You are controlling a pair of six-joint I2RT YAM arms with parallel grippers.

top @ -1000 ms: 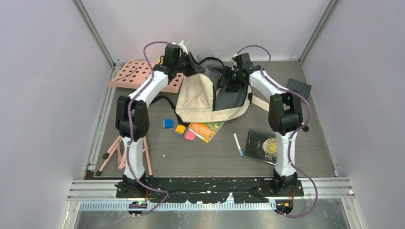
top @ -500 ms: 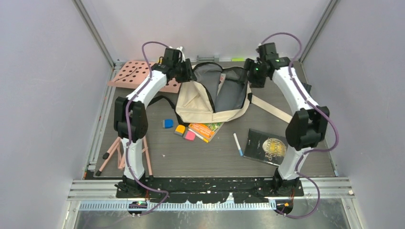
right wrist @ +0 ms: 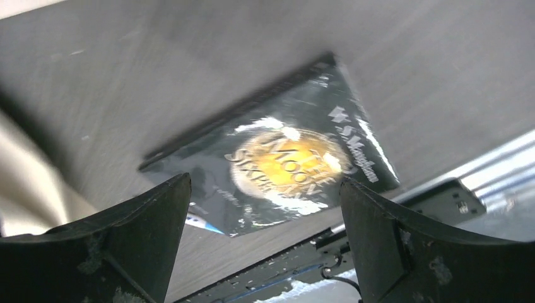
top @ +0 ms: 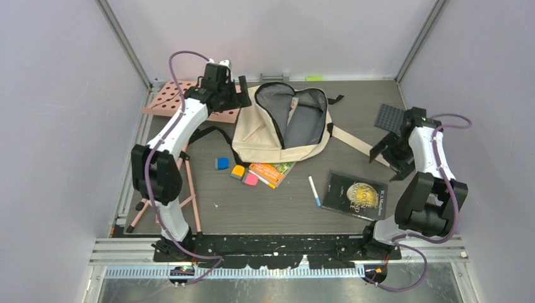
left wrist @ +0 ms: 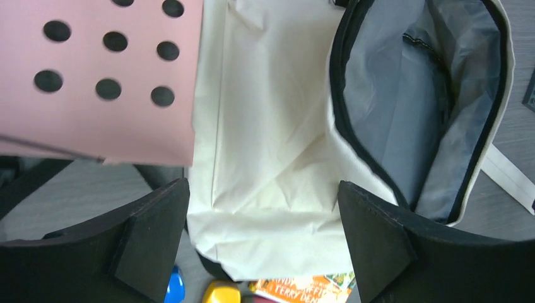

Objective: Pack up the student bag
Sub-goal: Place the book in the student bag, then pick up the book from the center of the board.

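The large cream fabric backpack (top: 258, 134) is released, gaping at twelve o'clock; left gripper (left wrist: 263, 186) spread beside it, right gripper (right wrist: 265, 183) swung, spread, over black gold-titled book (right wrist: 277, 165) at four o'clock: likely next.

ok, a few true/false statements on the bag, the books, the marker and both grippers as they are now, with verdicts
1. The bag lies open, grey lining showing. True.
2. The left gripper is shut on the bag's rim. False: its jaws stand open and hold nothing.
3. The dark book is in the bag. False: it lies on the table, right of the marker.
4. The marker lies between the orange book and the dark book. True.
5. The right gripper is open, facing the dark book. True.
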